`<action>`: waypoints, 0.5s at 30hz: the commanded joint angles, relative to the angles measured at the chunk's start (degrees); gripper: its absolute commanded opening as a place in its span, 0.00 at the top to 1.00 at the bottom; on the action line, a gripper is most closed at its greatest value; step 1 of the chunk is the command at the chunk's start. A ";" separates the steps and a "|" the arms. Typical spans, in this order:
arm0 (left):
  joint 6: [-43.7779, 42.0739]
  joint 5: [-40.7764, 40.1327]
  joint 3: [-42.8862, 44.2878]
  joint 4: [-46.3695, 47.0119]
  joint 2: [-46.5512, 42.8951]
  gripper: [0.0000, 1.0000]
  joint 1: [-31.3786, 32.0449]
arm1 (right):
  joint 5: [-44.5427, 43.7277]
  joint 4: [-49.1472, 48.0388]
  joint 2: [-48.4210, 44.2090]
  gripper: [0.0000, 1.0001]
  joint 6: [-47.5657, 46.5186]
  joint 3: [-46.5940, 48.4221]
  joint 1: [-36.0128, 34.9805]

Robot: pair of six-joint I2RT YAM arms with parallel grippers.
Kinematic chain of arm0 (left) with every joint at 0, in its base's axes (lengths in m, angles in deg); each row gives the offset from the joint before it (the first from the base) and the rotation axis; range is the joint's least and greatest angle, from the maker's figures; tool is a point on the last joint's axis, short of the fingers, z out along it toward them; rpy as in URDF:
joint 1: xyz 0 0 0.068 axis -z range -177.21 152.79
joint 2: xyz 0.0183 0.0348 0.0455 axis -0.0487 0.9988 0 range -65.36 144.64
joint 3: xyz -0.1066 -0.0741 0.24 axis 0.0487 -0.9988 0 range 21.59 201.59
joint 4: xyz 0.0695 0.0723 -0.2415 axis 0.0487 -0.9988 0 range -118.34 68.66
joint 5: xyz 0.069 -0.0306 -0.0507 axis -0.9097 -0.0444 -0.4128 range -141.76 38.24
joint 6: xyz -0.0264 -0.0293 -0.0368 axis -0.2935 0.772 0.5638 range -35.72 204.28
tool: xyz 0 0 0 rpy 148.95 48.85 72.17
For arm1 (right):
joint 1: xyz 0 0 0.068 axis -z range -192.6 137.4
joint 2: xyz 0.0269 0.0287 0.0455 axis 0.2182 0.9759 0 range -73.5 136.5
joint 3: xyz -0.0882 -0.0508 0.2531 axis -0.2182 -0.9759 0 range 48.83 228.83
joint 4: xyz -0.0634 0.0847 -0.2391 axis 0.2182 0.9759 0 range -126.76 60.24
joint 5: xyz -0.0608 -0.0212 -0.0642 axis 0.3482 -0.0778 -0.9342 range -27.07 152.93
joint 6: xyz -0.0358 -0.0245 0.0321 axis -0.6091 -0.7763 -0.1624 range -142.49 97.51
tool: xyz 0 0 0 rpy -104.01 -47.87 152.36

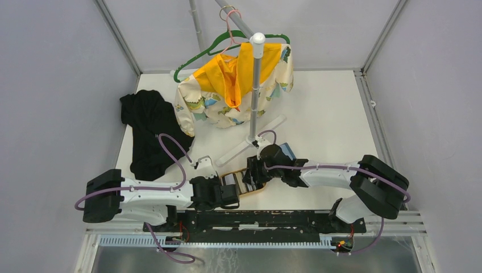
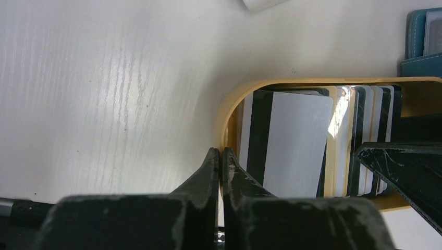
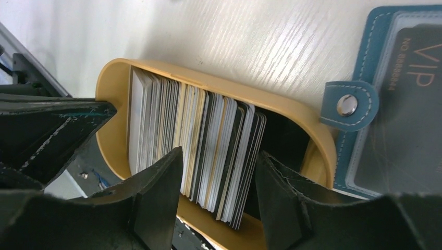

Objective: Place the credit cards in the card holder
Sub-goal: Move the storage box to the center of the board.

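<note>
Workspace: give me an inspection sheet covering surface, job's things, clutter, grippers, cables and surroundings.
Surface: white wood-grain table, no spills seen.
Job's things: credit cards stand on edge, packed in a tan oval tray; teal card holder lies open beside the tray, with a VIP card behind its window.
Clutter: black garment in a heap; yellow patterned garment on a stand; green hanger.
Grippers: left gripper shut, tips at the tray's rim; right gripper open, straddling part of the card stack.
Cables: purple cables loop along both arms.
Surroundings: grey enclosure walls.
</note>
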 commanded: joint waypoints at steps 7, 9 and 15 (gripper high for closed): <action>4.28 -5.28 1.68 0.94 -1.41 0.98 0.60 | 13.23 -10.71 -4.19 0.45 2.08 -2.12 0.82; 4.26 -5.37 1.57 0.92 -1.56 0.98 0.60 | 15.22 -12.93 -4.05 0.45 2.83 -2.76 1.02; 4.30 -5.50 1.49 0.99 -1.52 0.98 0.69 | 14.34 -13.93 -1.68 0.44 2.53 -3.54 1.98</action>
